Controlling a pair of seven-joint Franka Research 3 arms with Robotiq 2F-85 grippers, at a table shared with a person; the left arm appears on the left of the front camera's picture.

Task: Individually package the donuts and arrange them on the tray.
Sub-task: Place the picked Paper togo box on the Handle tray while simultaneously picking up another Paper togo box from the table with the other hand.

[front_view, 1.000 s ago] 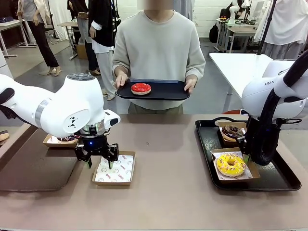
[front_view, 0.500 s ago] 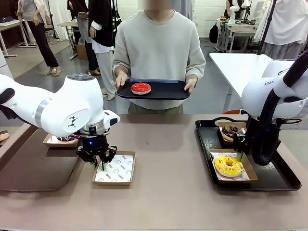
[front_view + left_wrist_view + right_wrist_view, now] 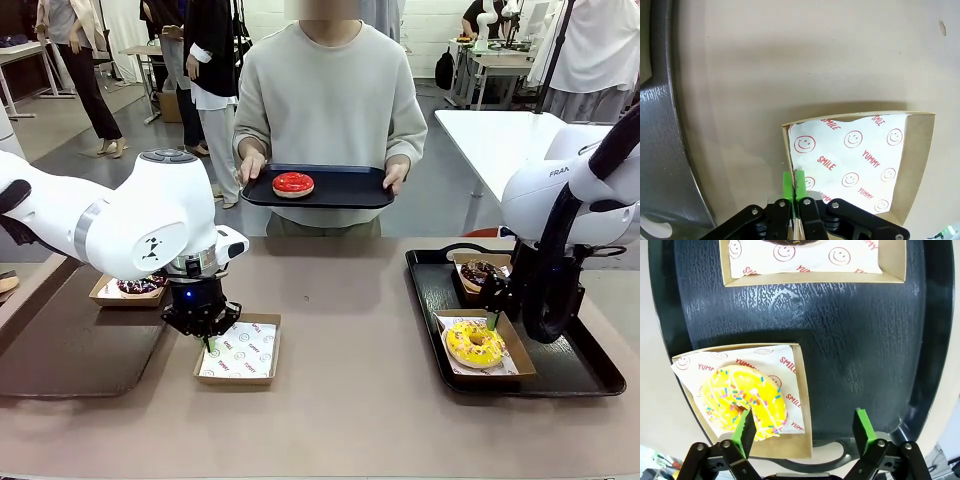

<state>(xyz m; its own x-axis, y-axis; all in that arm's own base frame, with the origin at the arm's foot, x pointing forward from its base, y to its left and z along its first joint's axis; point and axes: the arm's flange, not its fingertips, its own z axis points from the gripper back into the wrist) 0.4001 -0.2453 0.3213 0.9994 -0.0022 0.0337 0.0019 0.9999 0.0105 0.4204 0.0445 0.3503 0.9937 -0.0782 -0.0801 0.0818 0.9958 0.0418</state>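
Left gripper (image 3: 207,338), lower left of the front view, pinches the left wall of an empty paper-lined box (image 3: 916,165). Right gripper (image 3: 804,430) hangs with jaws spread above the yellow donut (image 3: 475,342) boxed on the right-hand tray (image 3: 585,375). Red donut (image 3: 293,183) sits on the person's tray (image 3: 350,187), upper centre.

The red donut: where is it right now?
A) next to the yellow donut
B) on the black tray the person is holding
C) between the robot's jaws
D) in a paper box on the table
B: the red donut lies alone on the black tray held up in the person's two hands across the table.
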